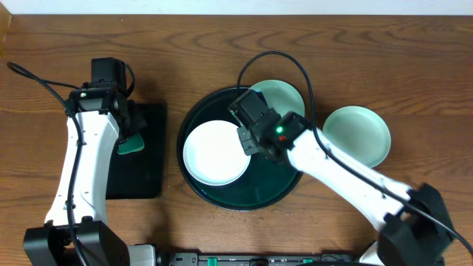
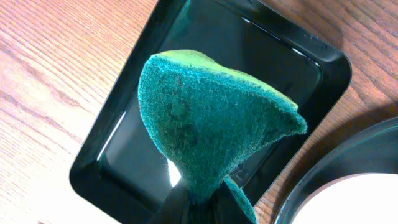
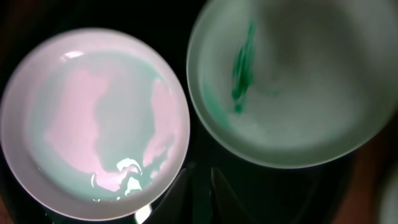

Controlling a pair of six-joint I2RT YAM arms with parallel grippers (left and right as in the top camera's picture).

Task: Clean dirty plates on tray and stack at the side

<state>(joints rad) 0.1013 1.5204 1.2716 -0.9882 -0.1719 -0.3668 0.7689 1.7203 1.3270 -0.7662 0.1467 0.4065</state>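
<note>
sponge [image 2: 211, 118] hangs pinched tight in the left gripper [image 2: 202, 202] over the small black tray [image 2: 311, 56], ready to wipe. right gripper [image 3: 200, 186] hovers low over the round tray [image 1: 259, 191], between a white plate [image 1: 214, 153] and a green-smeared plate [image 3: 292, 81]; it is slightly parted; whether it is opening cannot be told. a third plate [image 1: 356, 134] sits on the table [image 1: 414, 59] beside the round tray, probably starting the stack.

Overhead light was even and bright; the right wrist view was dim and soft, glare pooling on the clean plate [image 3: 93, 121]
</note>
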